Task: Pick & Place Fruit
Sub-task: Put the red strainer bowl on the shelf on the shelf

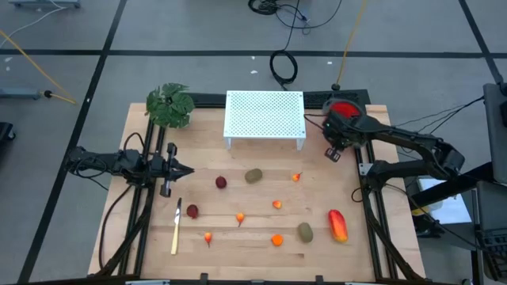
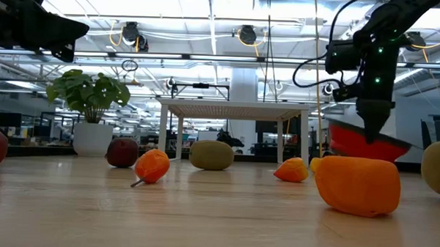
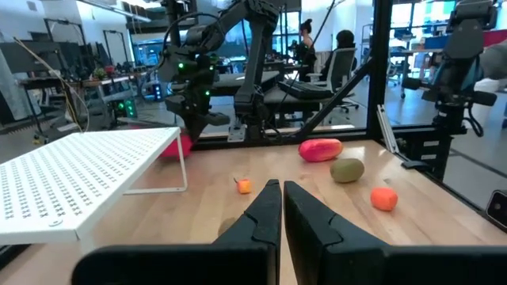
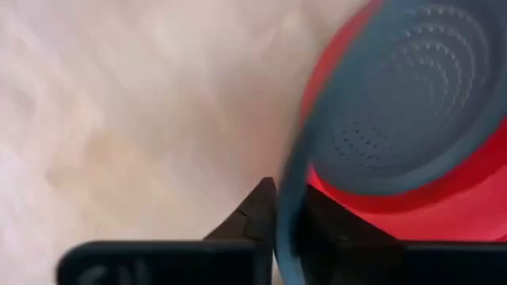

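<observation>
We are clamping our right gripper [image 4: 277, 218] on the thin rim of the red, grey-lined perforated plastic bowl [image 1: 344, 109] at the table's two o'clock (light, stiff, slippery), while small smooth fruit [image 1: 253, 176] are lying mid-table and our left gripper [image 1: 184, 170] is idling clenched at nine o'clock.

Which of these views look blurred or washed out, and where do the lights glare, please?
Right wrist view: soft and smeared all over, the red bowl and the right gripper shut on its rim. Low view: bright ceiling lights glare; the nearest orange fruit looks oversized. High view: even and sharp.
</observation>
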`<action>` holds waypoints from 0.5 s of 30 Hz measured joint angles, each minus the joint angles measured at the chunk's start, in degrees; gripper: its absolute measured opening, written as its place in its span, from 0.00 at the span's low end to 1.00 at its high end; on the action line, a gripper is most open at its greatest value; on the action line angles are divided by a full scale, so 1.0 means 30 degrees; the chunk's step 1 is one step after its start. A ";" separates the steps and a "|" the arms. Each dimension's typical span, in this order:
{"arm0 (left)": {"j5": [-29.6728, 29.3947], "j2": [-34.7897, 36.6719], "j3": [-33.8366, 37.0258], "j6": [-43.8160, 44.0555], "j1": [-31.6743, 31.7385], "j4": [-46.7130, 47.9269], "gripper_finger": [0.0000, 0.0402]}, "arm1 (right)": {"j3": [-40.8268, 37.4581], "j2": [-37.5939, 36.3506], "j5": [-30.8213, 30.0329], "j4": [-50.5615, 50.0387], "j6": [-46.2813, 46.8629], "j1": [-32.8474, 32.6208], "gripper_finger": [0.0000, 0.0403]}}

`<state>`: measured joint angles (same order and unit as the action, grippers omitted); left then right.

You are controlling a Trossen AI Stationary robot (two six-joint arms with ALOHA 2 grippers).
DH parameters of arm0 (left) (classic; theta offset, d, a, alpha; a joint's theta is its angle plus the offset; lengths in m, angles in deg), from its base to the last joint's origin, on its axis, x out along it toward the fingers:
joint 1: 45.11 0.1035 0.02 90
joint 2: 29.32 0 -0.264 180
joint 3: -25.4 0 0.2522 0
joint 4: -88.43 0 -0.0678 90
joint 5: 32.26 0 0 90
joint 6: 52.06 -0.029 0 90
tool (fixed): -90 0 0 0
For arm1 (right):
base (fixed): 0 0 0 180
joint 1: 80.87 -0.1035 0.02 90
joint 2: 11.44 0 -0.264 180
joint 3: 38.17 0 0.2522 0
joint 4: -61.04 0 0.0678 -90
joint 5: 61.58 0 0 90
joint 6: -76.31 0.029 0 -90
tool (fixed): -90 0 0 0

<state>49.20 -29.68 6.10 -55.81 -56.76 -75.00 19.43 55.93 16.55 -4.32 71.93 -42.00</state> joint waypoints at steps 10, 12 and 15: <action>-0.0007 0.0000 0.0007 0.0490 0.0004 -0.0022 0.05 | 0.1669 -0.0384 0.0023 -0.1075 0.1994 0.0015 0.03; -0.0007 0.0000 0.0007 0.0495 -0.0003 -0.0036 0.05 | 0.2593 -0.0498 0.0065 -0.1805 0.2012 0.0015 0.03; -0.0015 0.0000 0.0007 0.0495 0.0004 -0.0040 0.05 | 0.4096 -0.0483 0.0045 -0.2812 0.1958 0.0000 0.03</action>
<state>49.16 -29.68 6.12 -54.32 -56.75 -75.12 31.72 54.48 16.69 -12.76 77.80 -42.00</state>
